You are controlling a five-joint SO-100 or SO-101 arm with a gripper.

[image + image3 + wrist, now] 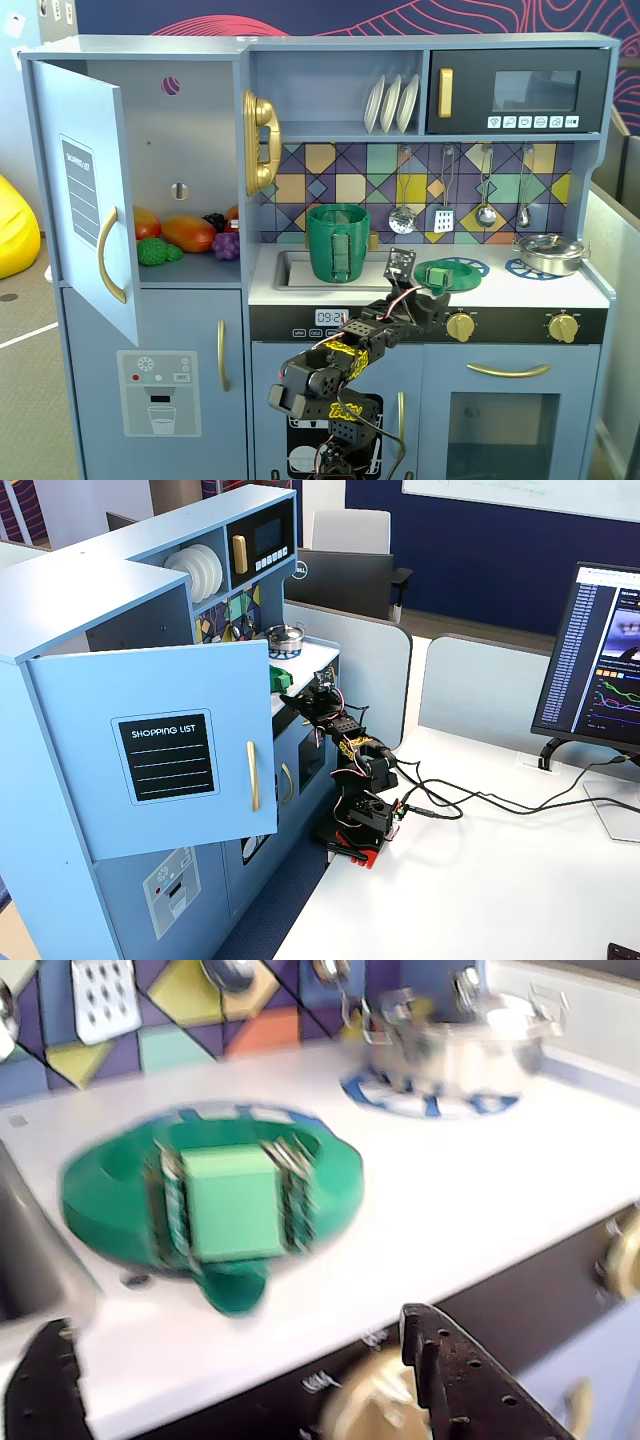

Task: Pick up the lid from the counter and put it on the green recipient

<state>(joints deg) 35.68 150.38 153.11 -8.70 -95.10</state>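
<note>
We see the lid (215,1205) lying flat on the white counter (480,1190) over a blue burner print, right of the green recipient (337,242), while our fingers (455,1375) are spread apart and empty just in front of it, not touching.

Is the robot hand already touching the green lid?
Apart. In the wrist view, bare white counter lies between the open hand and the lid.
</note>
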